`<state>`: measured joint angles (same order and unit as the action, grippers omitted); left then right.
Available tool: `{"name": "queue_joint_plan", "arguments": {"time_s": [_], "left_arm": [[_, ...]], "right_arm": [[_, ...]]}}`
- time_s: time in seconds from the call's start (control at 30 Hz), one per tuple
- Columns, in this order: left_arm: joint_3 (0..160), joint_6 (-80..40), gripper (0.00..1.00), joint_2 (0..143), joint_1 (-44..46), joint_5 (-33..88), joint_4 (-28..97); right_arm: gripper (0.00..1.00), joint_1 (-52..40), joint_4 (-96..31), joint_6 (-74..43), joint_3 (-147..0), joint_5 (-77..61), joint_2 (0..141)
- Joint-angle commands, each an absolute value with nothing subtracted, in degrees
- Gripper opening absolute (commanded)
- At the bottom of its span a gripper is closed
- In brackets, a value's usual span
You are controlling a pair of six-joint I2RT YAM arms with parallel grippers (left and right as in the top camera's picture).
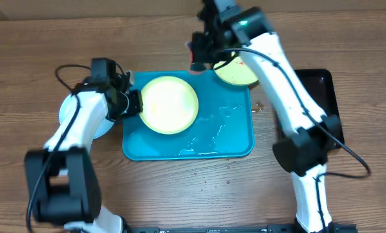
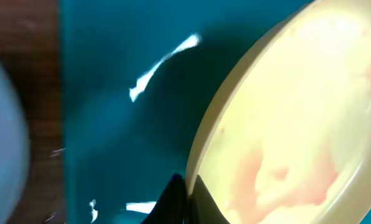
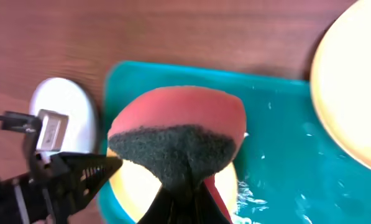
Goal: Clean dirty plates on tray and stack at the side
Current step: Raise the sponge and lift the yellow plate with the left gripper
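The yellow-green plate (image 1: 170,103), judged light, stiff and wet-slick, is pinched at its rim by the left claw (image 1: 136,103) on the left half of the tray (image 1: 231,139), while a soft sponge (image 3: 179,134) is clamped in the right claw (image 3: 184,193) above the tray's far edge.

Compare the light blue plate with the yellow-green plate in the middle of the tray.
Place: the yellow-green plate lies on the turquoise tray; the light blue plate sits off it, to the left.
Grip: the left gripper is shut on the yellow-green plate's rim; the light blue plate is free.
Soil: the yellow-green plate shows faint pink smears; the light blue plate looks clean where visible.
Both are round.
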<state>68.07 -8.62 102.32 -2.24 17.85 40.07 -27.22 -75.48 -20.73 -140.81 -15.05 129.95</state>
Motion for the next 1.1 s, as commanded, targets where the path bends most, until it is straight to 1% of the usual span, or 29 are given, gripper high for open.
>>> {"name": "queue_joint_plan", "arguments": {"time_s": [0.0, 0.13, 0.3, 0.4, 0.73, 1.07], "left_arm": [[68.38, -6.15, 0.04, 91.98, -1.78, 7.86, 41.78], [68.38, -6.17, 0.04, 85.84, -0.19, -0.27, 41.91], [68.38, -6.2, 0.04, 78.89, 4.69, -16.82, 42.48], [68.38, -6.5, 0.04, 77.14, 7.99, -24.08, 42.85], [68.36, -10.81, 0.04, 76.6, 22.24, -54.96, 42.72], [68.36, -10.68, 0.04, 76.6, 28.29, -73.3, 37.28]], "right_arm": [[0.04, -25.34, -77.36, -19.44, -142.89, -13.5, 124.73], [0.04, -24.88, -78.19, -19.44, -142.74, -11.07, 124.73], [0.04, -24.88, -78.41, -19.46, -142.74, -10.09, 124.73], [0.04, -24.88, -78.46, -19.51, -142.74, -10.11, 124.73], [0.04, -24.88, -79.24, -19.51, -142.74, -10.09, 124.73], [0.04, -24.88, -79.88, -19.51, -142.74, -10.09, 124.73]]}}
